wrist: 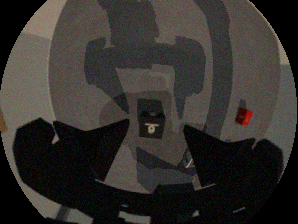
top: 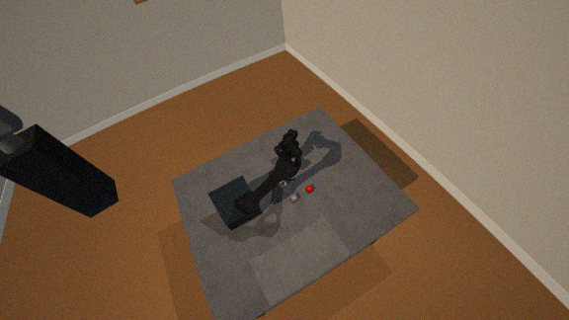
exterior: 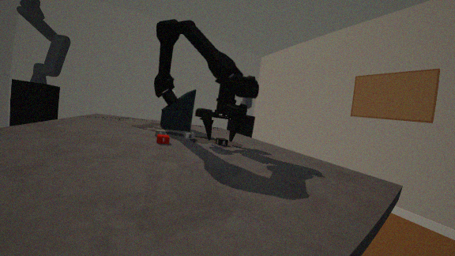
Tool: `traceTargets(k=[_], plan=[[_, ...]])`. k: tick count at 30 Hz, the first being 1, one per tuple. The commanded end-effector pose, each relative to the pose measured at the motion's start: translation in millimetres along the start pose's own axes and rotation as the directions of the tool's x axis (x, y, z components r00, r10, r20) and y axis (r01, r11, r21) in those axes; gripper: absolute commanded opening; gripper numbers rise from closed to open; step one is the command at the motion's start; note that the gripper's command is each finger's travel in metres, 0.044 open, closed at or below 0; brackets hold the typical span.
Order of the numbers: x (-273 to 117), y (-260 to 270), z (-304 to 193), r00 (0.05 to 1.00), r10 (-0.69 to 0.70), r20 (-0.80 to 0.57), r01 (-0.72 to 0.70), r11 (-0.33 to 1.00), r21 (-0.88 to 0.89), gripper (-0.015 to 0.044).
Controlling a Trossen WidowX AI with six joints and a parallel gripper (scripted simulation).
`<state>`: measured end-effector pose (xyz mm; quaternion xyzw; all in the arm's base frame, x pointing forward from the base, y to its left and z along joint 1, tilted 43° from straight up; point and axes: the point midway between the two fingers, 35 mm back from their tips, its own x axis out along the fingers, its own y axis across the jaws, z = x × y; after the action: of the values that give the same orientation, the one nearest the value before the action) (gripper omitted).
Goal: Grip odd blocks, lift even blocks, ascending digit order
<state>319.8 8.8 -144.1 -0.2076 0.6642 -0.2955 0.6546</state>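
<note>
Wide-open gripper (exterior: 220, 139) (wrist: 157, 124) at the black cube-shaped block (exterior: 222, 141) (wrist: 151, 125)
Fingertips stand above and either side of the block; small red cube-shaped block (top: 309, 189) (exterior: 163, 139) (wrist: 244, 116) lies apart from it.

Light: dim, all views | Shadows: dark arm shadow lies on the desk (top: 296, 277) (exterior: 118, 186) (wrist: 250, 65), also beyond the jaws (top: 291, 138) (exterior: 220, 126) | Grain: fine, everywhere | Wrist view: round, black corners, edges bent

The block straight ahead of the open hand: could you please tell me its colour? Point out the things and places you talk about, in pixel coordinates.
Black (exterior: 222, 141) (wrist: 151, 130), with a pale printed mark; clearest in the wrist view.
</note>
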Motion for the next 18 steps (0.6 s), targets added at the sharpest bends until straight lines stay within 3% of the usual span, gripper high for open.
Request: traceTargets(k=[1,8,18], plan=[[3.6,-0.9,-2.6,1.000,-0.006,-0.005,0.006,1.000,-0.008,0.0295],[3.6,-0.9,-2.6,1.000,-0.006,-0.005,0.006,1.000,-0.008,0.0120],[3.6,-0.9,-2.6,1.000,-0.006,-0.005,0.006,1.000,-0.008,0.0120]])
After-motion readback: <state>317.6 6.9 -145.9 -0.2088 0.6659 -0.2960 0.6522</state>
